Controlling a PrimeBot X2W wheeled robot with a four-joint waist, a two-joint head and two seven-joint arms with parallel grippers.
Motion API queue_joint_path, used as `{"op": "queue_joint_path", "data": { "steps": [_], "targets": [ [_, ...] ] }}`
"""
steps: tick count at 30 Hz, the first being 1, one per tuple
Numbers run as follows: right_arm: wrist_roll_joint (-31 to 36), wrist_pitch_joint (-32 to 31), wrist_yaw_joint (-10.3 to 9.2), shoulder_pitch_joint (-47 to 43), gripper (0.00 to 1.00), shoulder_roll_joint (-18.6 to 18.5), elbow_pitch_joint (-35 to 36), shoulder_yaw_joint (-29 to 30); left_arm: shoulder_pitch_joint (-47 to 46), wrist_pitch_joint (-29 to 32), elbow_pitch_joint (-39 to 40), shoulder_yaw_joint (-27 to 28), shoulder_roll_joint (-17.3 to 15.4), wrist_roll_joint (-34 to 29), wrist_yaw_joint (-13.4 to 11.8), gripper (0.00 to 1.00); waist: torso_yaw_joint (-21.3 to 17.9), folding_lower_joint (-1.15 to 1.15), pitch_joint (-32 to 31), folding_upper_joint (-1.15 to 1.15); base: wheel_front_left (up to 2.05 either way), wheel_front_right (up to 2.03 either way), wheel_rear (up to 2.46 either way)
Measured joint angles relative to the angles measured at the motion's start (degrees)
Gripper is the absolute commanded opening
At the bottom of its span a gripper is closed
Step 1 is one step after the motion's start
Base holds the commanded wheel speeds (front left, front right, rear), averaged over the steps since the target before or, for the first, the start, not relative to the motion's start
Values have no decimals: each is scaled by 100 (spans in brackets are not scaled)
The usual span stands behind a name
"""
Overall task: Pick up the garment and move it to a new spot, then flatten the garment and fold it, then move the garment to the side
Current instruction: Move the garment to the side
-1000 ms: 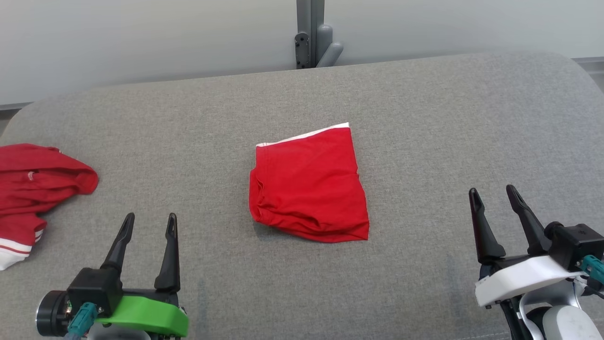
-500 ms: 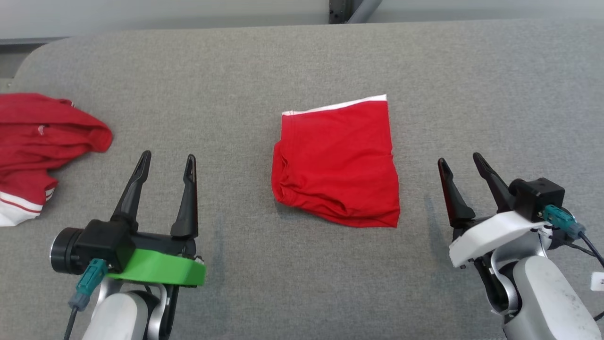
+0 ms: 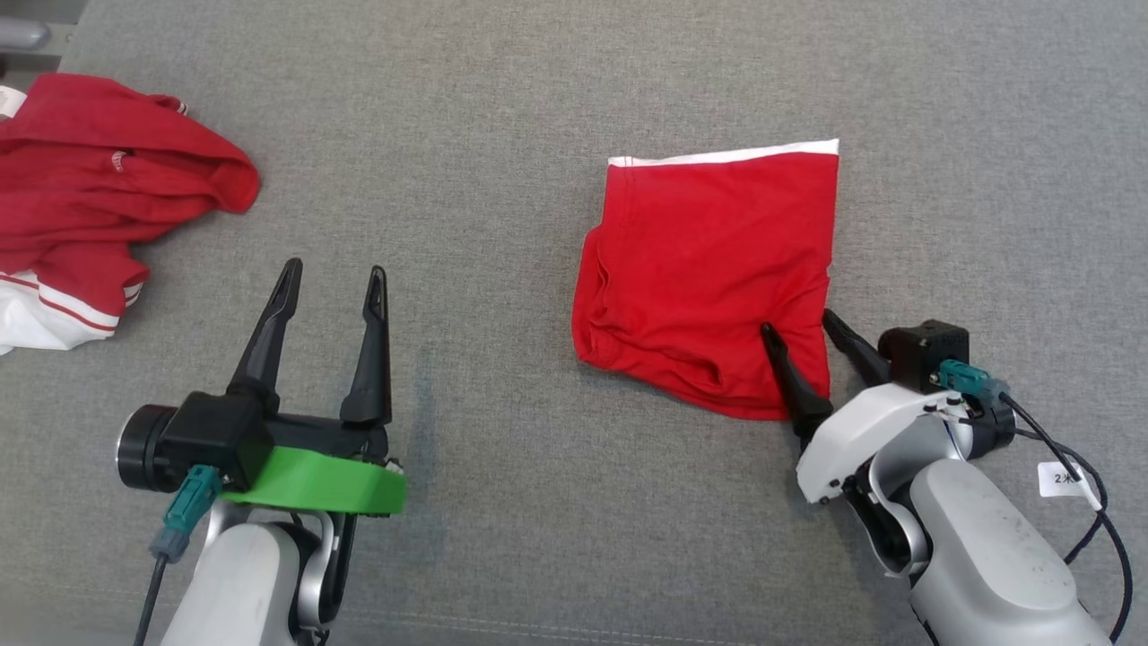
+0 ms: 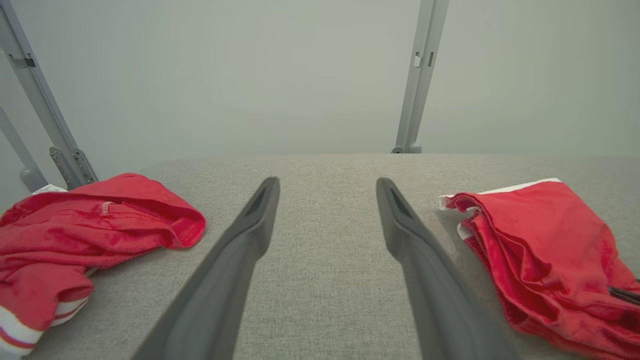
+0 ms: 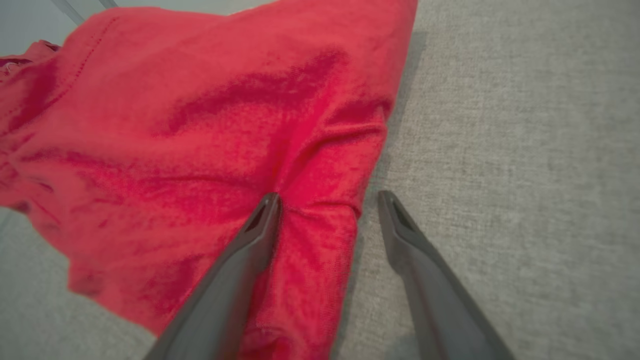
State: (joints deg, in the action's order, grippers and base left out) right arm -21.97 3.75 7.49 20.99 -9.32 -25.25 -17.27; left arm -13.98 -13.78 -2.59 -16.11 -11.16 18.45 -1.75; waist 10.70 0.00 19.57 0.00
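Observation:
The garment [image 3: 708,260] is red with a white strip along its far edge and lies folded in a rough square on the grey padded surface [image 3: 502,135]. My right gripper [image 3: 798,323] is open at its near right corner. One finger rests over the cloth and the other stands just off the edge, as the right wrist view shows around the garment [image 5: 200,125] and the right gripper [image 5: 327,200]. My left gripper [image 3: 334,269] is open above bare fabric, well left of the garment [image 4: 540,250]. Nothing sits between the left gripper [image 4: 325,182] fingers.
A second red garment [image 3: 99,179] with white striped trim lies crumpled at the far left, also seen as a red heap [image 4: 90,225] in the left wrist view. Beyond the surface's far edge stand a pale wall and metal posts [image 4: 420,75].
The head camera has tilted down and closer. My right gripper has moved in to the garment's near right corner, with one finger now over the cloth. Both grippers stay open.

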Motion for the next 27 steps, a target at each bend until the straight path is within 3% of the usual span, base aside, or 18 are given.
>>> {"op": "queue_joint_path", "data": {
  "steps": [1,4,15,27],
  "targets": [
    [-48,-15,0,29,87,-5,-47,-43,-2,-14,-20,1,0,0,0,100,10,0,3,0,0,0,0],
    [-143,-31,-1,82,0,-15,-135,-154,-4,-24,-52,13,-2,0,0,100,-7,0,-30,0,0,0,0],
    [-310,-30,8,294,0,-122,-222,-749,47,-31,151,88,-142,-19,-76,100,-382,0,-119,0,0,0,0],
    [-743,219,15,834,0,-626,-537,-1373,-36,408,815,121,-522,-153,-125,100,-1487,0,108,0,0,0,0]
  ]
}}
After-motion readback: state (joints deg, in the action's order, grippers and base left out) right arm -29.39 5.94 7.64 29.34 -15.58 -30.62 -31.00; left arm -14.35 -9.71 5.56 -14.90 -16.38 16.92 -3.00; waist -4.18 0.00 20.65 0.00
